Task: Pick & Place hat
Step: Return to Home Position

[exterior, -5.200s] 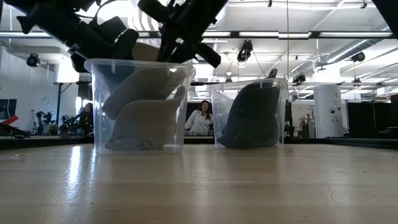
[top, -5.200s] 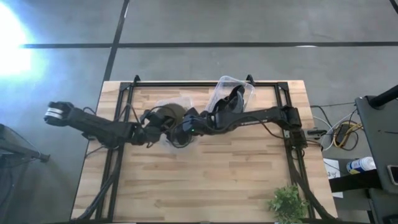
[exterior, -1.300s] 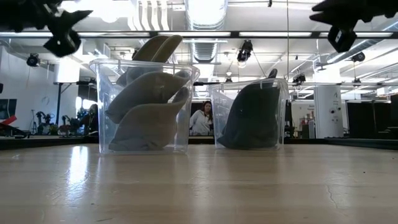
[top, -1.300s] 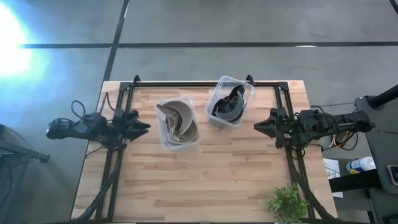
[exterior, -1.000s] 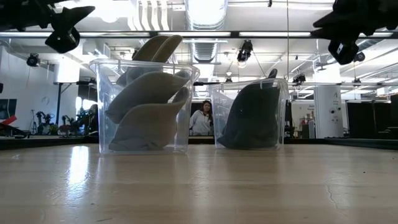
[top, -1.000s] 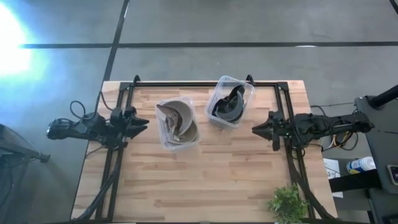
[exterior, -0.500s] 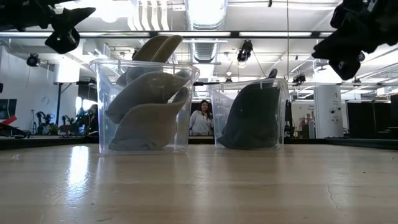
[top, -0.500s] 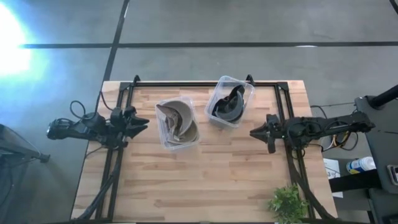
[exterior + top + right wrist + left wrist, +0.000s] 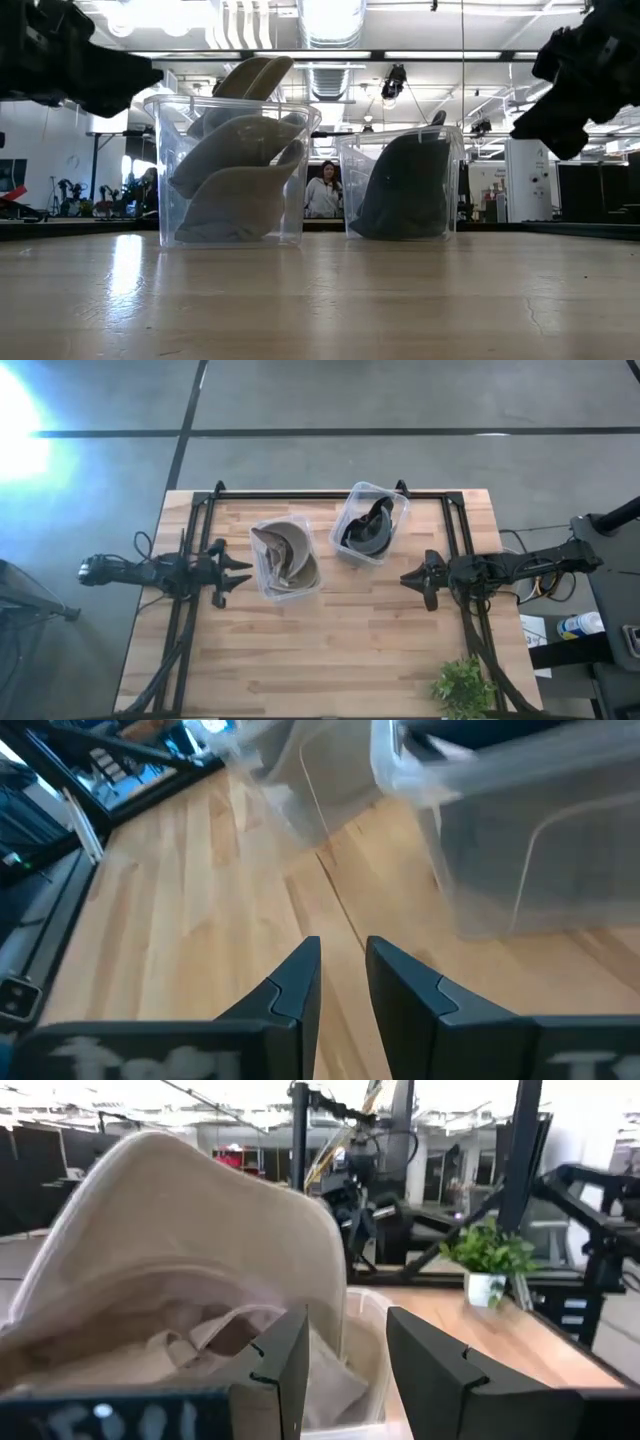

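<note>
Tan hats (image 9: 288, 552) stand stacked on edge in a clear bin (image 9: 262, 582) left of centre; one brim (image 9: 245, 75) sticks up above the rim. A dark hat (image 9: 368, 532) sits in a second clear bin (image 9: 398, 500) farther back and to the right. My left gripper (image 9: 245, 572) hovers open just left of the tan-hat bin, and the left half of its wrist view is filled by a tan hat (image 9: 170, 1220). My right gripper (image 9: 404, 578) hovers off the dark-hat bin's near right corner, open by a narrow gap (image 9: 343, 970), tipped down at the tabletop.
A black frame (image 9: 330, 493) runs round the table's far and side edges. A small potted plant (image 9: 462, 685) stands at the near right corner. Bare wood (image 9: 330, 650) fills the table's near half. A person (image 9: 325, 190) sits in the room behind the table.
My left gripper has moved left from the tan-hat bin, a little toward the near edge and higher. My right gripper has drawn back right and downward from the table's middle. Both bins and the hats have stayed put.
</note>
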